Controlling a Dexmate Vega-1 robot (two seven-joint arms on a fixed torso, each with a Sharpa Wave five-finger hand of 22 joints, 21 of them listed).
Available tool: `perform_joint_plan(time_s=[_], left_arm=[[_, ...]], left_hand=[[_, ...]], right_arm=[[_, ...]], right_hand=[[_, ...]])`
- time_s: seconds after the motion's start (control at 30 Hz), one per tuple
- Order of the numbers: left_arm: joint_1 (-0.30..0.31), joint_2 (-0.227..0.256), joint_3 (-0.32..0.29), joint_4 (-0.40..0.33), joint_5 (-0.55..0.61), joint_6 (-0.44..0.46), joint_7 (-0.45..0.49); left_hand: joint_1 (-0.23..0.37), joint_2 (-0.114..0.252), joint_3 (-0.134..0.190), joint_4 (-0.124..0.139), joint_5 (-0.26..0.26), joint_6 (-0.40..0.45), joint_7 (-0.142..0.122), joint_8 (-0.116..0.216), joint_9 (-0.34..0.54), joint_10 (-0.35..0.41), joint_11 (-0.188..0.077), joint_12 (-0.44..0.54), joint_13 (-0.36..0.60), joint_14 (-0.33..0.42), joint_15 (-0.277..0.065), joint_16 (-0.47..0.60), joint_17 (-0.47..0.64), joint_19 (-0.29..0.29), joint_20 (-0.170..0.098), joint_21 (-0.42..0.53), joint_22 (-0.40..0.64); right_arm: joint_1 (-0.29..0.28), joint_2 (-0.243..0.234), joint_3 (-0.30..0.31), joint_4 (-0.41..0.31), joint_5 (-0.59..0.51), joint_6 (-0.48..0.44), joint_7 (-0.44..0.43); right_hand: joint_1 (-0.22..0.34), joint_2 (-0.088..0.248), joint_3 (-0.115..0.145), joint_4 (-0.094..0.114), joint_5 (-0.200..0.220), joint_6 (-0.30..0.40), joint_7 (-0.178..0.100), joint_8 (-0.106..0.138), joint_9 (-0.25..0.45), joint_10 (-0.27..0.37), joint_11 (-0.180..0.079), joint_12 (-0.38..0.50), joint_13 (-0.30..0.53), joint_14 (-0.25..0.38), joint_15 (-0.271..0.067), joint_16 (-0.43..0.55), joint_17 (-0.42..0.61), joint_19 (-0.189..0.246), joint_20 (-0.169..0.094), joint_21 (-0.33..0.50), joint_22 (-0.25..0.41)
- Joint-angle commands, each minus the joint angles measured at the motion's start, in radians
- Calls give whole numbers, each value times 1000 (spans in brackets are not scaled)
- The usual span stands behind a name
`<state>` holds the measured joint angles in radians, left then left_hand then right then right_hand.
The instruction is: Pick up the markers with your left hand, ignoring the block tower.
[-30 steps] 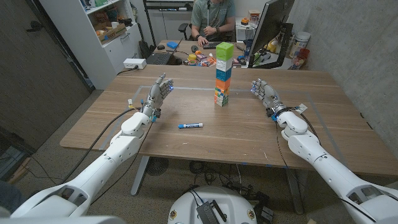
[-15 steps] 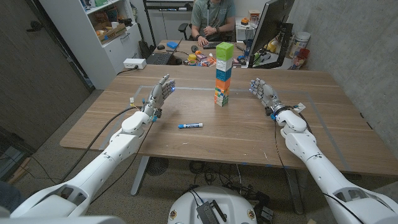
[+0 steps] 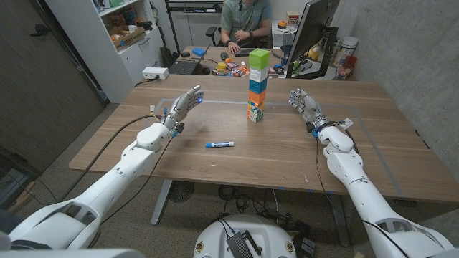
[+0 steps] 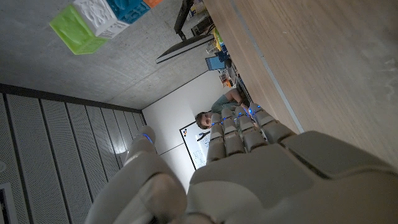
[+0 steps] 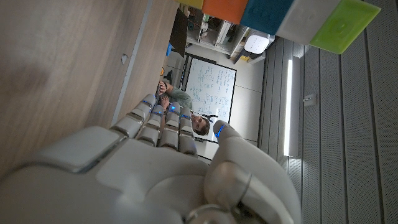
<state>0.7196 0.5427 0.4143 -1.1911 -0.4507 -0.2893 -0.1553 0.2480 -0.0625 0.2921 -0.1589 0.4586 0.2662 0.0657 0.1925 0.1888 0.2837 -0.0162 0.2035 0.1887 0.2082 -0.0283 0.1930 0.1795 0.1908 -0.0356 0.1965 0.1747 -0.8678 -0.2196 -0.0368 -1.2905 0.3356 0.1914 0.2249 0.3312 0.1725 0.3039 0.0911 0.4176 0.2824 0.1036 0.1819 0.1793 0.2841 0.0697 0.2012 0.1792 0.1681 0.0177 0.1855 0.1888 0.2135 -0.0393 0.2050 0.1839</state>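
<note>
The block tower (image 3: 258, 84) stands upright on the wooden surface (image 3: 287, 154), toward the far side, and serves here as the reference. Its top block is lime green, with teal, orange and further coloured blocks beneath.

One marker (image 3: 219, 145), white with a blue cap, lies flat on the surface nearer the robot than the tower and to the tower's left. It is apart from the tower and touches neither hand.

The left hand (image 3: 183, 107) is to the left of the tower and well apart from it, raised above the surface, fingers extended and slightly spread, holding nothing. It is farther from the robot than the marker. In the left wrist view the left hand (image 4: 249, 168) is seen from behind, fingers reaching out alongside the surface, with the upper blocks of the tower (image 4: 99, 18) in frame.

The right hand (image 3: 305, 106) is to the right of the tower, also well apart from it, fingers extended and empty. The right wrist view shows the palm side of the right hand (image 5: 149, 162), fingers straight, with the tower's blocks (image 5: 292, 15) beyond.

Behind the surface, past the tower, a person (image 3: 245, 21) sits at a cluttered desk (image 3: 215, 61). A monitor (image 3: 315, 32) stands to the tower's right rear. A white shelf unit (image 3: 118, 36) stands to the tower's left rear.
</note>
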Motion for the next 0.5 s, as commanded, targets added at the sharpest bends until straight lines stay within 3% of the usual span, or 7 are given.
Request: perform_joint_plan(time_s=[0.03,0.13,0.2,0.3,0.5], left_arm=[[-279,-121,69,475,52,-254,-353],[-388,-183,81,677,76,-343,-470],[-447,-207,89,771,105,-370,-525],[-490,-211,105,813,154,-372,-567],[-519,-180,130,818,229,-407,-589]], left_hand=[[14,-1,3,-1,7,5,-5,6,2,14,-11,9,4,15,0,4,1,12,-38,7,3],[16,-2,3,-2,7,5,-5,6,2,14,-10,8,4,16,-1,4,1,13,-36,7,3],[18,-3,3,-2,7,4,-6,6,2,13,-9,8,4,17,-1,4,1,13,-33,7,3],[23,-4,4,-3,7,0,-6,5,2,11,-8,7,5,17,5,4,2,13,-22,7,3],[40,-7,8,-7,9,-18,-7,0,3,4,-2,4,5,12,11,0,2,13,-15,5,3]], right_arm=[[-20,48,38,-71,-126,-4,-95],[-26,56,37,-92,-154,-13,-129],[-29,61,36,-104,-174,-18,-153],[-30,69,33,-111,-193,-20,-177],[-17,78,25,-108,-221,-24,-197]], right_hand=[[13,2,1,-5,4,7,-4,7,5,6,-2,3,3,4,2,4,1,1,-34,5,5],[12,2,0,-5,4,8,-5,7,5,6,-3,3,3,4,1,5,1,1,-33,5,5],[12,1,-1,-5,4,8,-5,7,5,6,-2,3,3,4,0,5,2,1,-33,5,5],[11,1,-1,-5,3,8,-6,7,5,5,-3,3,3,3,1,5,2,0,-33,5,5],[10,1,-3,-5,3,9,-7,8,5,6,-3,4,3,2,1,5,2,-1,-33,5,5]])
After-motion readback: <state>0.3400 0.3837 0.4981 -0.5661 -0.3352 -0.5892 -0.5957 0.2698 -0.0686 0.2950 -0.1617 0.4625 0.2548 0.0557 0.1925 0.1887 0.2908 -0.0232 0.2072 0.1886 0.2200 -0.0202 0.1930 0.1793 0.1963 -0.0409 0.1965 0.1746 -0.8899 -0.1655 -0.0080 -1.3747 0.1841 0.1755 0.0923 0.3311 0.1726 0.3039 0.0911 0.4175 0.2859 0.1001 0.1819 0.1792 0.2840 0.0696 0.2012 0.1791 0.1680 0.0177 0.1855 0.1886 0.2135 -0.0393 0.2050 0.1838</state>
